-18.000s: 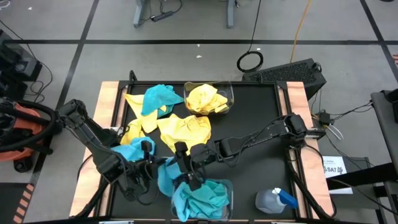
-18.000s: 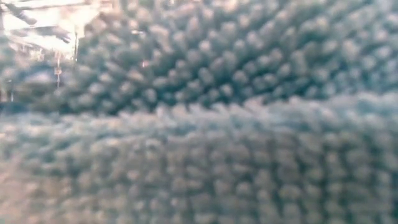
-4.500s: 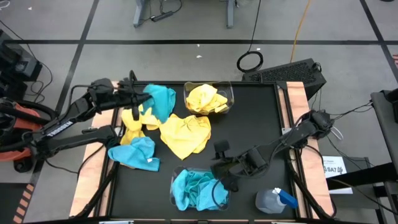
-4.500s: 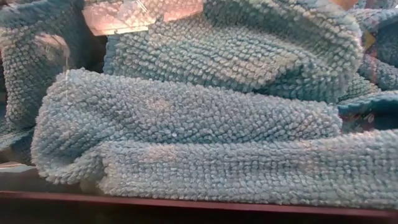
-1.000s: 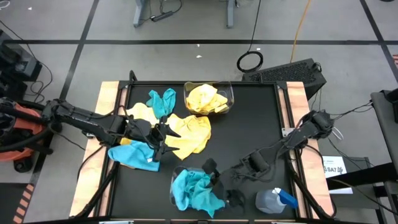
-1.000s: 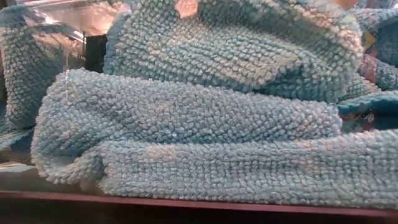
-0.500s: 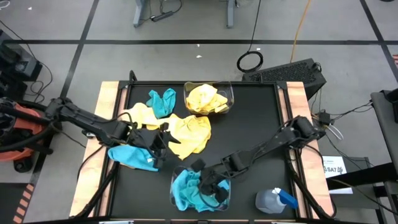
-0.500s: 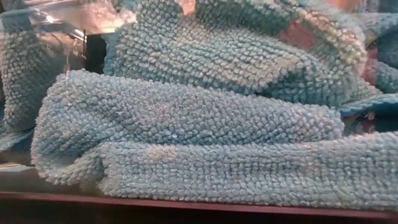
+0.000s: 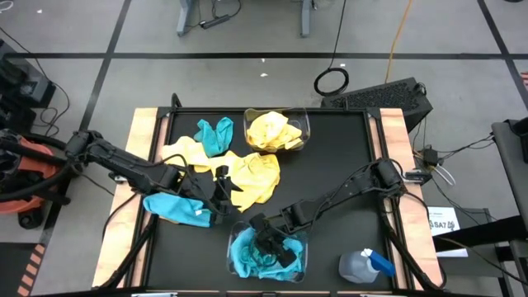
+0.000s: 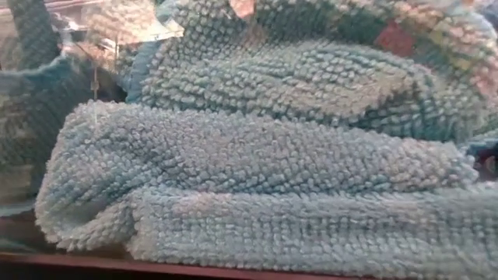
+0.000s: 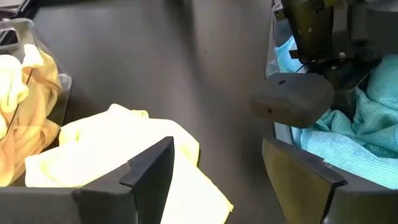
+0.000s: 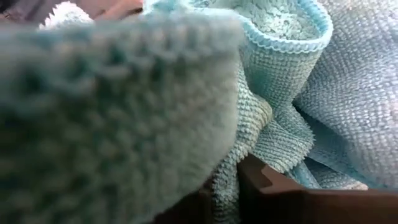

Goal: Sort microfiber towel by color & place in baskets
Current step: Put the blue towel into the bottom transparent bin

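Right gripper (image 9: 272, 246) sits down in the near basket (image 9: 233, 241), buried among turquoise towels (image 9: 247, 257); whether its fingers are spread cannot be told. Left gripper (image 9: 223, 191) hovers with fingers spread over a loose yellow towel (image 9: 252, 175); the far basket (image 9: 306, 124) holds yellow ones

Spray bottle (image 9: 363, 266) near table's (image 9: 346, 157) corner

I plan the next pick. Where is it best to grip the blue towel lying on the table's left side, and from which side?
Probably from above, on a raised fold near the middle of the blue towel: it lies crumpled, with the left gripper close beside it.
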